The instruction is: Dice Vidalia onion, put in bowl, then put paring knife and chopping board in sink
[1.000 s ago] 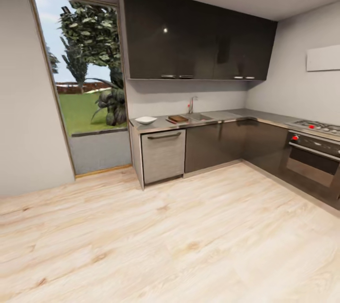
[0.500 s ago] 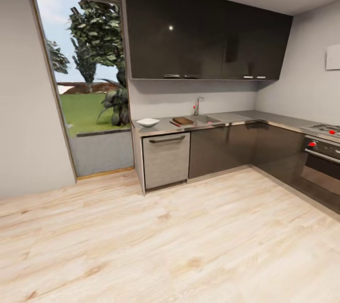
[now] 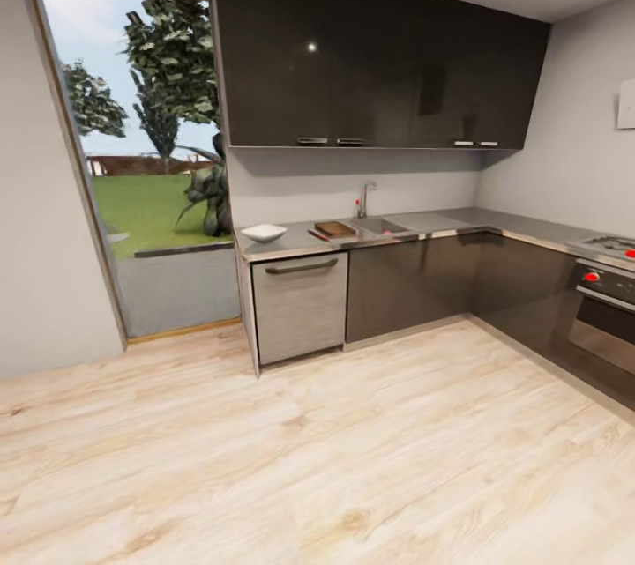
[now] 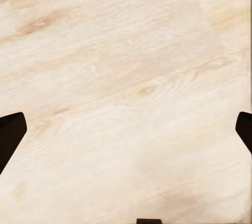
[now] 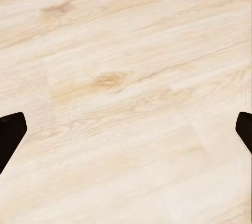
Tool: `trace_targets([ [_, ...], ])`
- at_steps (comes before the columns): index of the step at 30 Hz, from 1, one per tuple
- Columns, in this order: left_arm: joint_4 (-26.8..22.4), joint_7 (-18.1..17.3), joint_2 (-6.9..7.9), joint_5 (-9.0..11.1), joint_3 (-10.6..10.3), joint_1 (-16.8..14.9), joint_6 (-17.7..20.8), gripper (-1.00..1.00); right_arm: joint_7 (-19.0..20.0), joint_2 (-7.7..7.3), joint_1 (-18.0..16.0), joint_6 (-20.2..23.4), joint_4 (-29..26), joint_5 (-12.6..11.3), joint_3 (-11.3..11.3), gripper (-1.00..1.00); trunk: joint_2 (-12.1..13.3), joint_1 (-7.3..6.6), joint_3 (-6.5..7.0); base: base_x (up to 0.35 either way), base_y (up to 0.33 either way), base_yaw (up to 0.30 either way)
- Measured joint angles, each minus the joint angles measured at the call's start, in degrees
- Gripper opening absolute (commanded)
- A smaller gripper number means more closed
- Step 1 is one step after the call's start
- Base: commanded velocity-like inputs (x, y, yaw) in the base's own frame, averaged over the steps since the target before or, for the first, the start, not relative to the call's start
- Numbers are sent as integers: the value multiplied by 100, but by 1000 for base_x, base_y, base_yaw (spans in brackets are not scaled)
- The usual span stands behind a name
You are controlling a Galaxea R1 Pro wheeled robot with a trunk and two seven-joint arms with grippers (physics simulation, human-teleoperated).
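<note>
- Head view: across the wooden floor (image 3: 353,459), the countertop (image 3: 291,243) carries the bowl (image 3: 264,233), the chopping board (image 3: 336,228) with the paring knife (image 3: 317,235) beside it, then the sink (image 3: 381,225).
- Left wrist view: my left pincer (image 4: 126,129) is spread wide over floor.
- Right wrist view: my right pincer (image 5: 126,129) is likewise spread, empty.

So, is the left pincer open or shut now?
Open. In the left wrist view, the left pincer has its two dark fingertips at opposite edges, with only bare wooden floor between them.
</note>
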Motion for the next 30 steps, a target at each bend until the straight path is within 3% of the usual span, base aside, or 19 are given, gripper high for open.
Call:
trace_targets([
  [20,7,6,0,-9,0,0,0,100,0,0,-1,1,0,0,0,100,0,2,0,180,-191,34],
  [30,9,297,-8,-16,-22,0,0,100,0,0,-1,1,0,0,0,100,0,2,0,119,-191,107],
])
